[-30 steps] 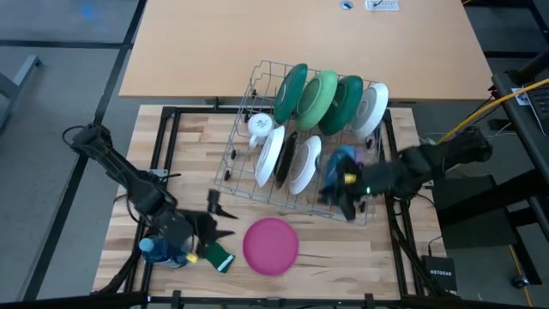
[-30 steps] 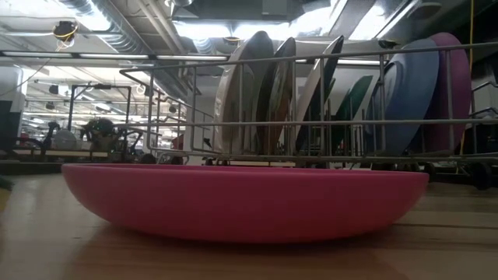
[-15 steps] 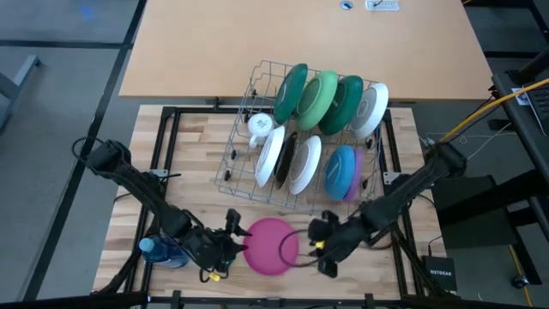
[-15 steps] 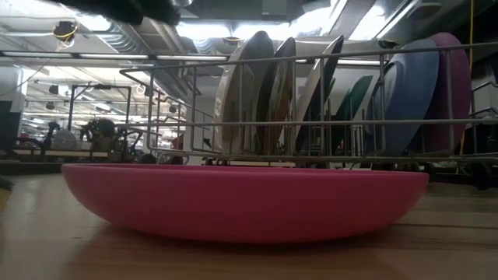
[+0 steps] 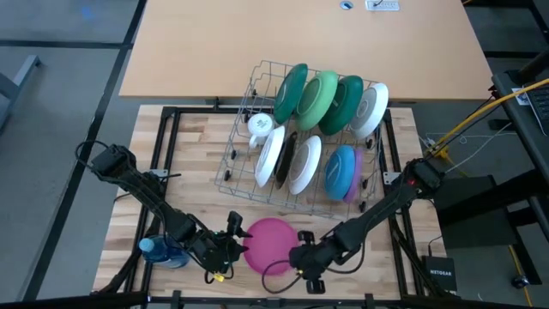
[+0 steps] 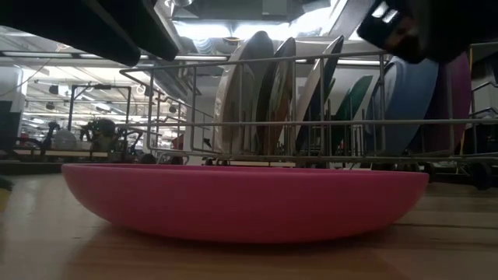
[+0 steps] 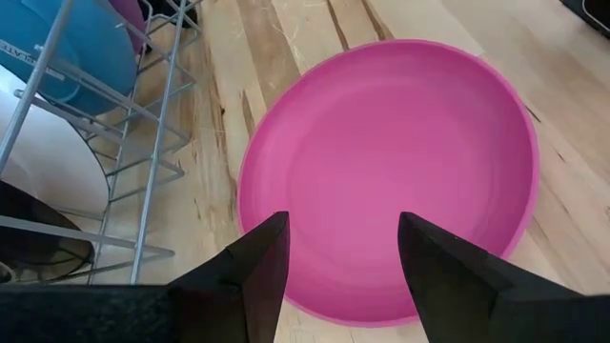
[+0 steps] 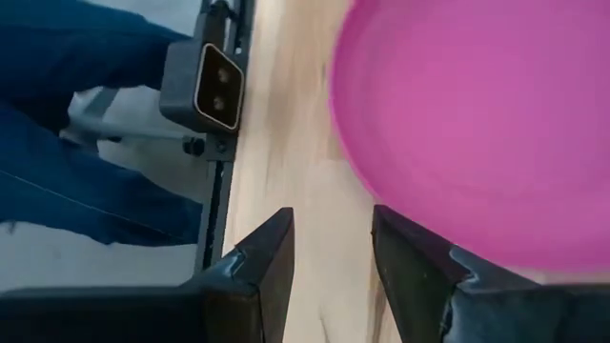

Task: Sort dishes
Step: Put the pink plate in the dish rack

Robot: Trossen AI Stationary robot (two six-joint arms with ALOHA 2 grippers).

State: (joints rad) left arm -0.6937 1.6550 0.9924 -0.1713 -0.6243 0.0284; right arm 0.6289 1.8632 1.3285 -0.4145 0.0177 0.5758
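Nearest, we see the pink plate (image 5: 270, 244) lying flat on the desk (image 5: 189, 163) at its front edge. Our left end effector (image 5: 233, 246) hovers at its left rim, fingers partly spread and empty; our right end effector (image 5: 300, 260) stands partly parted, empty, at its right rim. Farther back, the wire dish rack (image 5: 249, 103) holds the other plates upright.

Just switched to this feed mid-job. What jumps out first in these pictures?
The pink plate lies flat on the wooden table's near edge, alone outside the rack. Both hands flank it with fingers open and nothing held: the left hand at its left rim, the right hand at its right rim. Behind it, the wire dish rack holds green, white, blue and purple plates standing on edge.
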